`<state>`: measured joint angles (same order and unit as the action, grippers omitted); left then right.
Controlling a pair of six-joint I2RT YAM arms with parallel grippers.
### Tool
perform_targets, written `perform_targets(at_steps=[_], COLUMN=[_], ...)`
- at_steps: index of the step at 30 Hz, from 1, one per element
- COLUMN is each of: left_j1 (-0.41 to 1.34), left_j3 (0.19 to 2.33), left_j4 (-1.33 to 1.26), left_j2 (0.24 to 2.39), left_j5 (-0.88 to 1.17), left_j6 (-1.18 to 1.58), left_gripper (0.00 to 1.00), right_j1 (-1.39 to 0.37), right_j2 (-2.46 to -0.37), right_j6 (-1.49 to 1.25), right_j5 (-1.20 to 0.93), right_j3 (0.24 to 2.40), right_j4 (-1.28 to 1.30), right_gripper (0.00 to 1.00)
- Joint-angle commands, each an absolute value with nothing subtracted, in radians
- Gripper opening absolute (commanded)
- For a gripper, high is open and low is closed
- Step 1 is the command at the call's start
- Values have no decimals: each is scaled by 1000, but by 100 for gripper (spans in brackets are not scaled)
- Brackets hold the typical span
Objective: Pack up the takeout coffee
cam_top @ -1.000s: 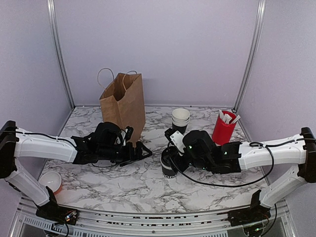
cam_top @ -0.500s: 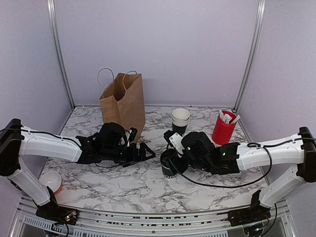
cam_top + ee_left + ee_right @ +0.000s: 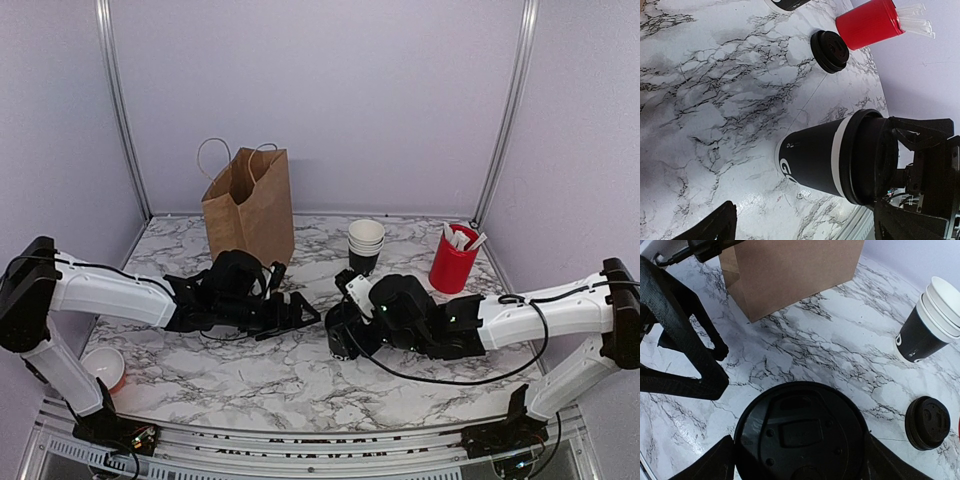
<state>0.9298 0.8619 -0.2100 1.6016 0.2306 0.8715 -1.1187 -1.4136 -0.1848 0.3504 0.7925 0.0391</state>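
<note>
Black takeout coffee [image 3: 815, 162] upright, axis vertical

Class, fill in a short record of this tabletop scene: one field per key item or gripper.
takeout coffee: upright on marble table, lid on
right gripper: closed on takeout coffee, at its lid
left gripper: open, empty, apart from takeout coffee
paper bag: upright, back left
spare lid: flat on table near red cup

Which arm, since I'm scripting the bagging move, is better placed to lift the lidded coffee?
Right. The right end effector grips the takeout coffee at its lid; the left end effector is open beside it, holding nothing.
</note>
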Motion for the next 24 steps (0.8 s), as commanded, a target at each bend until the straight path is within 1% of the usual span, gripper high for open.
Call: perform_targets(at_steps=[1, 8, 14, 17, 19, 21, 24], left_j1=[937, 937, 939, 939, 939, 942, 945], left_j3=[897, 922, 927, 929, 930, 932, 936], left_j4=[-216, -186, -184, -181, -179, -178, -173], left_j2=[1622, 1631, 1634, 1637, 1638, 1641, 1647], left_j5=[246, 234, 235, 236, 237, 238, 236], left_j6=[868, 858, 856, 854, 853, 849, 845], left_gripper=[95, 94, 94, 92, 91, 89, 88], right_j1=[-1127, -1127, -1128, -1119, -1097, -1073, -1015], right_j2=[-1396, -1369, -1371, -1371, -1368, -1354, -1309], right_j6=[-195, -193, -198, -226, -256, -280, -321], right_j5=[360, 363, 364, 374, 362, 324, 238], right_j3=[813, 888, 952, 986, 1014, 1028, 1010], right_j4=[81, 153, 216, 270, 319, 356, 377], right_gripper=[87, 95, 97, 97, 95, 90, 80])
